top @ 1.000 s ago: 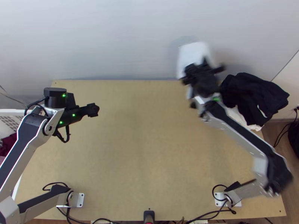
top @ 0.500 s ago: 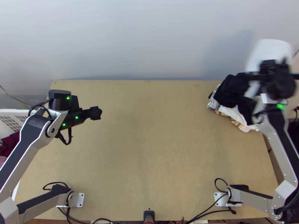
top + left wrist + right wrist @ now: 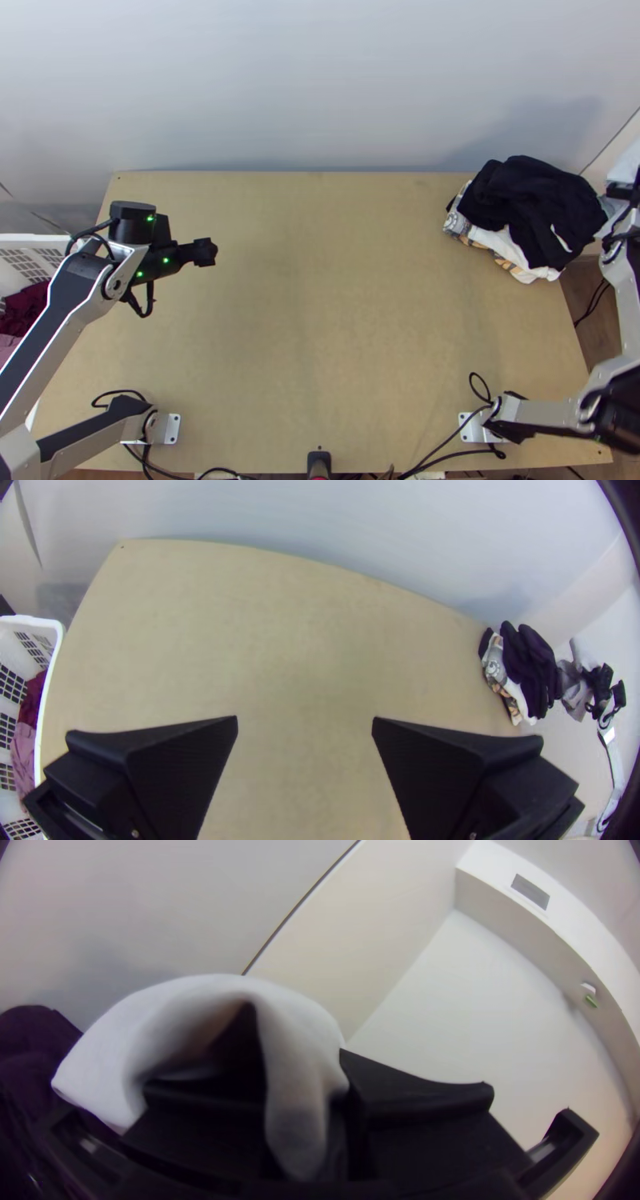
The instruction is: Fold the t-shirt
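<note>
Cloth, white and draped, clenched in right gripper, now farther past right edge of light wooden worktop; left gripper released, fingers apart.

Diffuse, bright light covers the tabletop; a soft shadow marks the wall beyond its far right corner. The left wrist view curves the far edge. In the right wrist view, the white cloth blurs.
</note>
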Available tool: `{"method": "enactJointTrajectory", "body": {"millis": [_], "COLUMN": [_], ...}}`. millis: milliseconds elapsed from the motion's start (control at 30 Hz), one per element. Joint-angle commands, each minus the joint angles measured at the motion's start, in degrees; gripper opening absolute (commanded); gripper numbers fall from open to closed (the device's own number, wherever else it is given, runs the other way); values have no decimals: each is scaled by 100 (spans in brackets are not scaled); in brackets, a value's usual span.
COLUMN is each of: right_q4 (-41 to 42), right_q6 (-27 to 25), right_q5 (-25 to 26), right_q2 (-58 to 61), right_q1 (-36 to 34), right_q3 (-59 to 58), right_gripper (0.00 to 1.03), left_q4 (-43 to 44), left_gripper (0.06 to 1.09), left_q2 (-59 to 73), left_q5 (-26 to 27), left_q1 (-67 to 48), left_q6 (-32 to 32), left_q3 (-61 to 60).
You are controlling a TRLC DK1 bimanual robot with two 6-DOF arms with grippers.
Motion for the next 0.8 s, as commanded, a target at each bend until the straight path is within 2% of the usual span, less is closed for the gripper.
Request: {"method": "enactJointTrajectory", "body": {"millis": [0,167,367,567,667,767], "right_q4": [263,368,368,368,377,368], "right_q6": [356,488,593,725,751,1103], "right_q5": [94,797,1263,1316,1316,1316], "right_q2": [989,1438,1754,1807,1947,1930], "right_q1": [151,1276,2208,2322,2085,1821], "right_q3": [83,497,901,611,303,48], "right_gripper": [3,3,3,3,3,4], "left_q4": [-5,-49,-84,-120,-102,-102], "left_gripper": [104,104,104,104,104,104], "left_q2": [-126,-240,-293,-328,-310,-293], "left_q5": [-8,1,1,1,1,1], "left_q1": [306,728,1018,1044,1035,1018], "left_q6": [132,387,518,518,518,492], "left_q3": [-157,-271,-262,-315,-315,-289]}}
